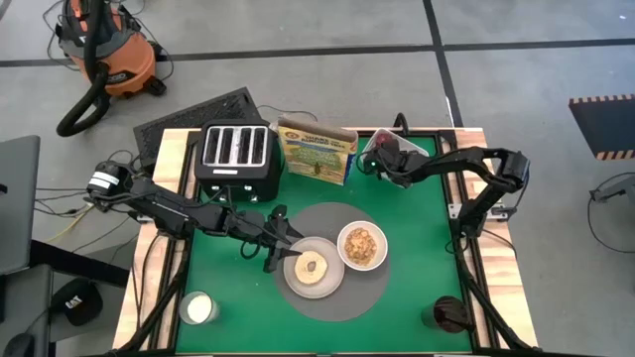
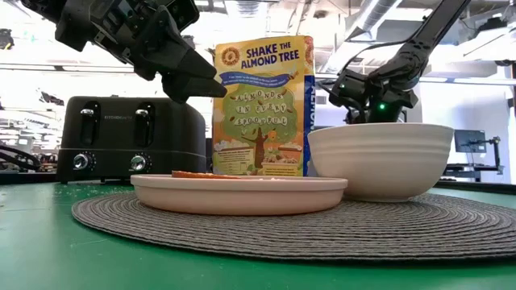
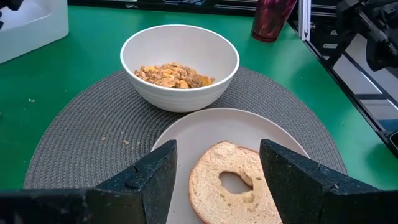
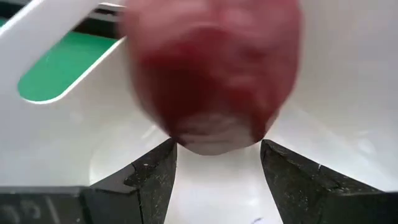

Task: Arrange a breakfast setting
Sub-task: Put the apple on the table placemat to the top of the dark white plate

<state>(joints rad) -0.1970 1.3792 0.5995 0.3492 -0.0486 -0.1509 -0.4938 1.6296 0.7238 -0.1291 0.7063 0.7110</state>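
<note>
High view first: the green counter [image 1: 417, 297] carries a round woven placemat [image 1: 369, 296], and on it sits the pale plate [image 1: 314, 268] with a toasted bagel half [image 1: 313, 266] lying flat on it. Just beside the plate, on the same mat, there's the white bowl [image 1: 362, 246] with brown cereal [image 1: 362, 244] inside.

The left claw [image 1: 281, 248] hangs right at the plate's edge, coming in from the toaster side. Over to the left wrist view, and the two dark fingers [image 3: 155, 180] stand apart, holding nothing, the bagley half [image 3: 239, 183] showing in the gap between them, its hole clear to see. Beyond it the bowl [image 3: 180, 65] and its cereal [image 3: 174, 74] sit on the placemat [image 3: 81, 137].

Low view now: the left claw [image 2: 197, 80] hovers above the plate [image 2: 239, 193], not touching it, with the black four-slot toaster [image 2: 133, 138] and the almond cereal box [image 2: 264, 105] behind.

The right claw [image 1: 380, 159] is at the far right corner of the counter, over a white container [image 1: 375, 149] next to the cereal box [image 1: 316, 149]. Right wrist view: its fingers [image 4: 152, 177] are spread wide inside the white container [image 4: 348, 93], and a dark-red fruit [image 4: 214, 74] fills the frame just ahead of them, blurred. Whether the fingertips touch the fruit, I can't tell.

Also on the counter: a white cup [image 1: 198, 308] at the near left corner and a dark red tumbler [image 1: 446, 315] at the near right.
</note>
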